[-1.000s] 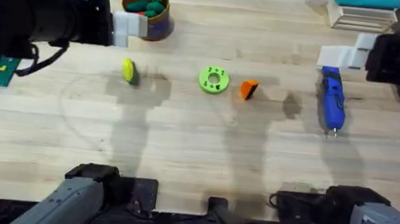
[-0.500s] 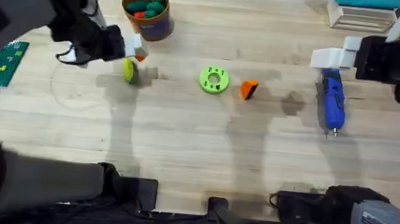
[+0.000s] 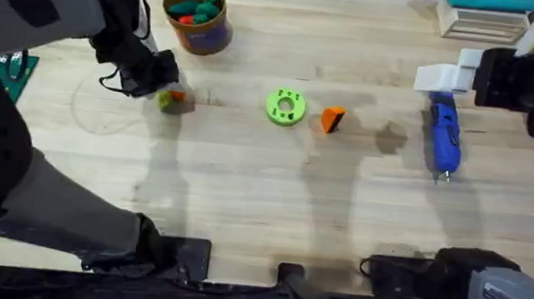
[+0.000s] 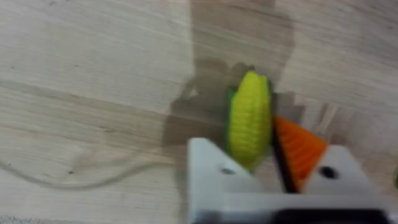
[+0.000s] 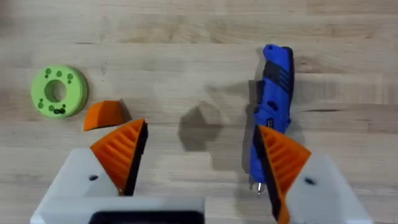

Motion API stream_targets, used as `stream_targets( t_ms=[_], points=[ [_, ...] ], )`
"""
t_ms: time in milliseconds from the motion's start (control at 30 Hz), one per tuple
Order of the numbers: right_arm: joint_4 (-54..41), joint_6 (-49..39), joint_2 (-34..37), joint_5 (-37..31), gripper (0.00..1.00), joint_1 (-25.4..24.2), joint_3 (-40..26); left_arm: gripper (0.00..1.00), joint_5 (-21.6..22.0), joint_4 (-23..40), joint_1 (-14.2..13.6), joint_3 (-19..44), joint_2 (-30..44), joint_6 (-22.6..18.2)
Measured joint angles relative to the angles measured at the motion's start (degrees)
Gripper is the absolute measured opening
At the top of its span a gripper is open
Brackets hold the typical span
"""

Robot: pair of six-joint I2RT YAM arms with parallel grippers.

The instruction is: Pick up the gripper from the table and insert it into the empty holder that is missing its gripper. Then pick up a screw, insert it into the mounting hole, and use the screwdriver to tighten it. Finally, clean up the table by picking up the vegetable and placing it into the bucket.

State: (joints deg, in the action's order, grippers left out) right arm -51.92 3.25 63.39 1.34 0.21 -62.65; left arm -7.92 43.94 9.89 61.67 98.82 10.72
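left gripper (image 4: 264, 158): down on the table at far left, jaws spread around the vegetable (image 4: 249, 118), not clamped yet. one finger is a bare white holder (image 4: 214, 171) with no pad, the other carries an orange ribbed pad (image 4: 297, 148).
right gripper (image 5: 198, 163): parted, holding nothing, hovering at far right over the screwdriver (image 5: 272, 102). both orange pads fitted.
vegetable: yellow ribbed corn shape with a green end, lying flat on the table (image 3: 243, 196) between the left fingers, near the bucket (image 3: 197, 15).
gripper part: loose orange wedge (image 3: 332, 119) mid-table, just right of the green disc (image 3: 285, 106). not installed yet.
bucket: orange cup with blue band, far left, green and red toys already inside.
step, my read: left arm is going for the corn, though the wedge and screw steps look undone.
doing it well: centre the corn between the fingers and close across its narrow width. the bare holder side is smooth hard plastic, so expect slip. squeeze gently, lift straight, then carry to the bucket.
screwdriver: blue, pen-shaped, thin metal tip pointing near.
table: pale wood grain, matte.
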Motion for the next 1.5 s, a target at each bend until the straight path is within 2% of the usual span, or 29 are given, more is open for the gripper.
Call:
stream_targets(
  t_ms=[33,100,133,300,333,367,533,567,667,833,1000,1100,1267,1367,1500],
  points=[
    [0.0,0.0,0.0,0.0,0.994,0.0,0.0,0.023,0.0,0.0,0.0,0.0,0.0,0.0],
    [0.0,0.0,0.0,0.0,0.994,0.0,0.0,0.015,0.0,0.0,0.0,0.0,0.0,0.1],
    [0.0,0.0,0.0,0.0,0.993,0.0,0.0,0.088,0.0,0.0,0.0,0.0,0.0,0.2],
    [0.0,0.0,0.0,0.0,0.993,0.0,0.0,0.881,-1.1,0.1,0.0,0.0,0.0,0.1],
    [-0.1,0.0,0.0,0.0,0.993,0.0,0.0,0.956,-1.6,0.3,0.0,0.0,0.0,0.2],
    [-0.4,0.0,0.0,0.0,0.993,0.0,0.0,0.977,-2.0,0.6,0.0,0.0,-0.1,0.2],
    [-1.0,0.0,0.0,0.0,0.994,0.0,0.0,0.985,-4.5,4.1,0.0,1.0,-4.0,-0.7],
    [-1.0,0.0,0.0,0.0,0.994,0.0,0.0,0.985,-6.3,6.8,0.0,2.5,-10.6,-1.4],
    [-1.0,0.0,0.0,0.0,0.993,0.0,0.0,0.985,-9.2,7.7,0.0,3.5,-19.6,-1.7],
    [-1.0,0.0,0.0,0.0,0.994,0.0,0.0,0.985,-16.3,4.0,0.0,4.0,-35.3,-1.9],
    [-1.0,0.0,0.0,0.0,0.994,0.0,0.0,0.985,-22.1,1.3,0.0,4.0,-47.1,-0.8],
    [-1.0,0.0,0.0,0.0,0.994,0.0,0.0,0.985,-23.5,1.6,0.0,4.0,-52.3,0.8],
    [-1.0,0.0,0.0,0.0,0.994,0.0,0.0,0.985,-24.0,7.0,0.0,4.1,-59.2,2.0],
    [-1.0,0.0,0.0,0.0,0.994,0.0,0.0,0.985,-23.7,9.2,0.0,4.1,-60.9,2.0],
    [-1.0,0.0,0.0,0.0,0.993,0.0,0.0,0.985,-23.5,8.7,0.0,3.2,-61.2,1.4]
  ],
)
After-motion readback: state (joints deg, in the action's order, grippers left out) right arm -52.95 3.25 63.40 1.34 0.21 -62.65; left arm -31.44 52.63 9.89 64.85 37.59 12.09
